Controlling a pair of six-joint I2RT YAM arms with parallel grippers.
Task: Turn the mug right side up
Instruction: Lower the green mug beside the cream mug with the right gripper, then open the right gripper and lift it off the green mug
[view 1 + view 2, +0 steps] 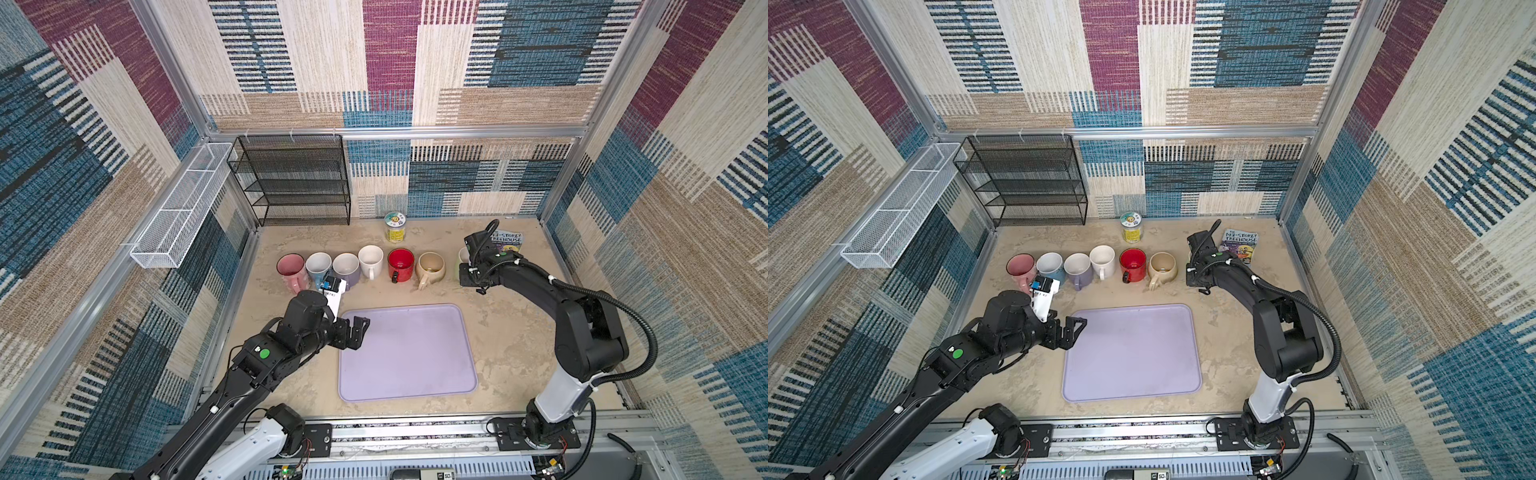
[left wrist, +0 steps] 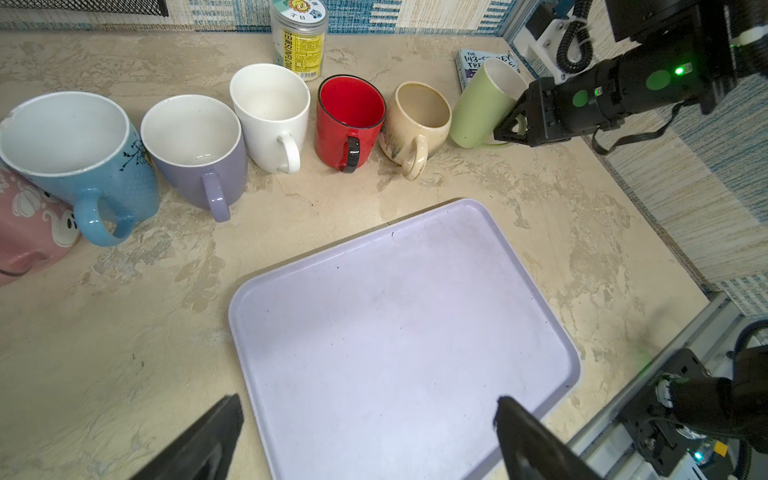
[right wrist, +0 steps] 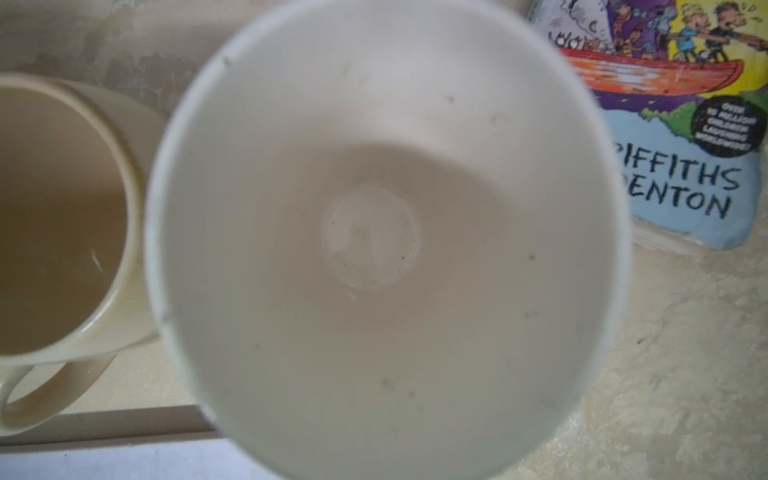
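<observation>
The mug [image 2: 482, 104] is pale green outside and white inside. It stands mouth up at the right end of the row, in front of the book, and shows only as a sliver [image 1: 463, 254] in a top view. My right gripper [image 2: 509, 131] is shut on its handle; the right wrist view looks straight down into the mug's bowl [image 3: 374, 232], and the fingers are hidden there. My left gripper [image 1: 361, 328] [image 1: 1077, 328] hangs open over the left edge of the lavender tray [image 2: 415, 332], with nothing between its fingers [image 2: 224, 419].
Several upright mugs line up left of the green one: pink [image 1: 291, 268], blue [image 1: 318, 266], purple [image 1: 347, 268], white [image 1: 370, 259], red [image 1: 401, 264], beige [image 1: 431, 268]. A jar [image 1: 395, 226], a book [image 1: 1239, 245] and a black mesh rack [image 1: 297, 183] stand behind; a white wire basket [image 1: 183, 208] hangs at the left side wall.
</observation>
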